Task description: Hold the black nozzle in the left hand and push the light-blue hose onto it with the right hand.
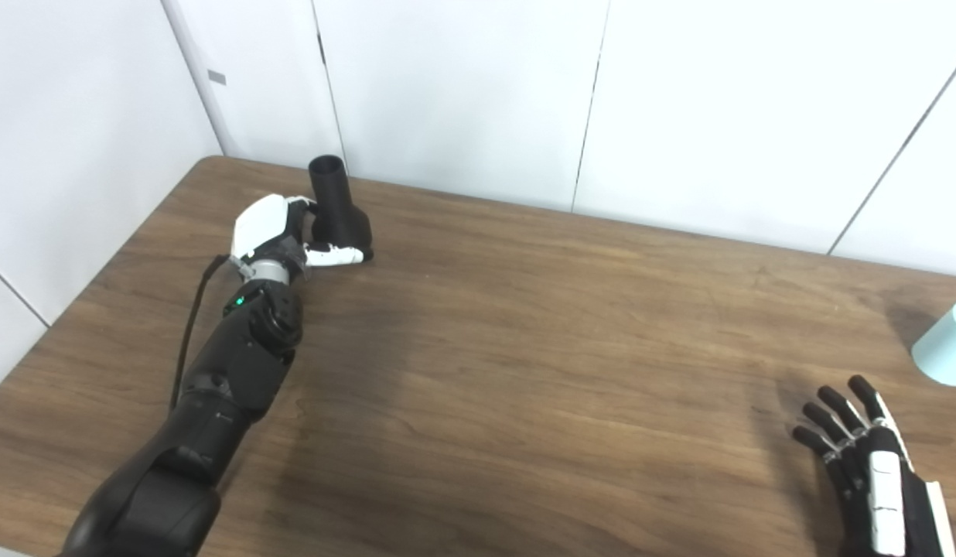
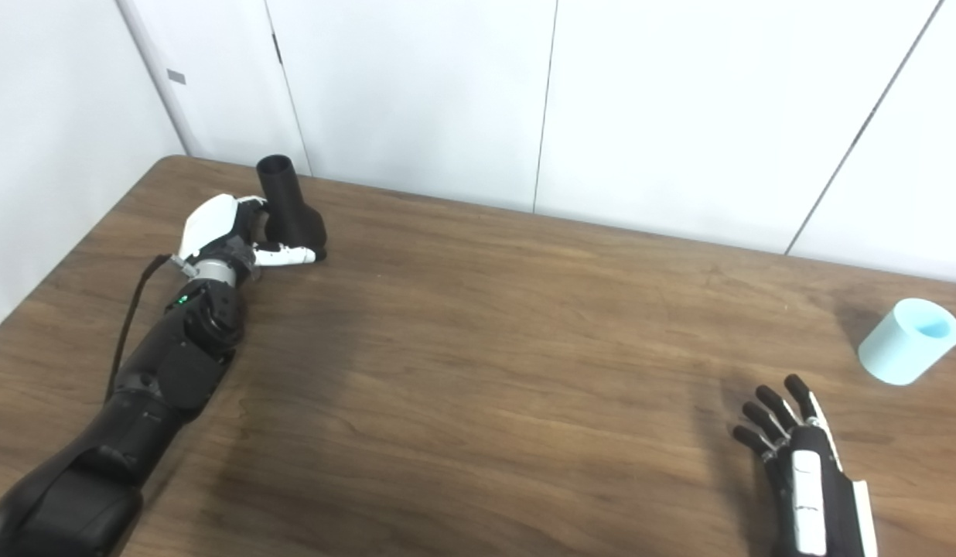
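My left hand (image 1: pixel 281 232) grips the black nozzle (image 1: pixel 335 205) near the counter's (image 2: pixel 478 348) far-left corner; my right hand (image 2: pixel 795 456), fingers (image 2: pixel 768 410) spread and empty, hasn't reached the light-blue hose (image 2: pixel 907 340).

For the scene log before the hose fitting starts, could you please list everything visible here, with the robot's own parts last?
Black plastic nozzle: one, black, standing at the far left of the table, open tube end up.
Light-blue hose piece: one, light blue, short cylinder lying tilted near the table's right edge, untouched.
Wooden table: one, dark brown.
Wall panels: white, behind the table.
Left hand: white and black, wrapped around the nozzle's base.
Right hand: black and white, open, near the hose, apart from it.
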You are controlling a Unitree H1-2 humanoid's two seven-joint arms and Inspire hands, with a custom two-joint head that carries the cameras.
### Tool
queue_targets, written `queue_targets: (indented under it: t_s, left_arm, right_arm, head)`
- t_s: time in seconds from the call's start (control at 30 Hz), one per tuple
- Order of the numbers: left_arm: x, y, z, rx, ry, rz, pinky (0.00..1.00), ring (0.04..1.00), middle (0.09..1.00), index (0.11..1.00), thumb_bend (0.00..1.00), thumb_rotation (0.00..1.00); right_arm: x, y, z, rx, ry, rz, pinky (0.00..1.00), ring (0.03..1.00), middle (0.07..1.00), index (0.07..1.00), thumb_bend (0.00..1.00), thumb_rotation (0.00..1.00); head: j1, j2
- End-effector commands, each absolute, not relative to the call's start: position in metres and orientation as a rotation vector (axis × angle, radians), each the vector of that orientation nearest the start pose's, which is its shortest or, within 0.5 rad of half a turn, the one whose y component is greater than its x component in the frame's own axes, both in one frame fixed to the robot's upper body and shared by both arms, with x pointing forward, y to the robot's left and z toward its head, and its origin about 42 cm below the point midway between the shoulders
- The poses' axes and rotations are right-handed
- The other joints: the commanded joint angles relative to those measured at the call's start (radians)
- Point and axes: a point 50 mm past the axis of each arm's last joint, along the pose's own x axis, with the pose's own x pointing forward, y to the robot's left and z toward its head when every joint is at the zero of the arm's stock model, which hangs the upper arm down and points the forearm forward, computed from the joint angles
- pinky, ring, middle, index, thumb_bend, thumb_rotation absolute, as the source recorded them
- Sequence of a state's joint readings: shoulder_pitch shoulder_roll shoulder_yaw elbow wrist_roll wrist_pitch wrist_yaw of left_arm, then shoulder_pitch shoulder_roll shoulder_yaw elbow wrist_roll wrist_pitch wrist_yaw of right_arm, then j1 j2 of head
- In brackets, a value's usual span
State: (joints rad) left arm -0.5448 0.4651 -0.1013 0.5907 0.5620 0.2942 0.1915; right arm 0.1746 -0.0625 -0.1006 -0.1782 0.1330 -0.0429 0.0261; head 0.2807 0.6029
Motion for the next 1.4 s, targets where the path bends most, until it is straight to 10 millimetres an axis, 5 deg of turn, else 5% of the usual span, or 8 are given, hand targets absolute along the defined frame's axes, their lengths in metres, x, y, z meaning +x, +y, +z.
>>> queue_targets:
  t_s: [0.0,0.3,0.33,0.37,0.47,1.03,1.37]
  left_arm:
    - [0.460,0.380,0.196,1.089,0.131,0.372,1.00,0.984,0.905,0.758,1.00,0.28]
    - [0.463,0.377,0.195,1.090,0.115,0.361,1.00,0.964,0.864,0.633,0.96,0.26]
    - [0.463,0.378,0.195,1.077,0.109,0.364,1.00,0.951,0.844,0.608,0.92,0.23]
    - [0.464,0.378,0.194,1.067,0.104,0.366,1.00,0.930,0.812,0.537,0.69,0.14]
    - [0.463,0.380,0.193,1.034,0.090,0.378,1.00,0.890,0.759,0.487,0.54,0.06]
    - [0.458,0.378,0.192,1.070,0.076,0.390,1.00,0.828,0.700,0.481,0.52,0.05]
    - [0.444,0.358,0.193,1.142,0.007,0.341,1.00,0.838,0.706,0.482,0.52,0.05]
  right_arm:
    - [0.215,-0.266,0.097,0.045,-0.005,-0.111,0.72,0.807,0.837,0.900,0.38,0.86]
    - [0.214,-0.264,0.097,0.060,-0.005,-0.113,0.72,0.803,0.834,0.896,0.38,0.85]
    - [0.214,-0.263,0.096,0.063,-0.006,-0.111,0.72,0.804,0.835,0.896,0.38,0.84]
    - [0.214,-0.263,0.096,0.066,-0.007,-0.110,0.72,0.806,0.837,0.897,0.38,0.84]
    - [0.215,-0.263,0.096,0.070,-0.003,-0.108,0.73,0.808,0.836,0.903,0.38,0.83]
    - [0.214,-0.261,0.095,0.058,-0.010,-0.113,0.69,0.796,0.811,0.883,0.35,0.85]
    - [0.213,-0.260,0.096,0.050,-0.011,-0.108,0.70,0.809,0.824,0.886,0.37,0.86]
  head:
    - [-0.002,0.001]
    - [-0.004,-0.001]
    - [-0.007,0.000]
    - [-0.007,0.000]
    - [-0.007,-0.002]
    - [-0.016,0.000]
    - [-0.023,-0.001]
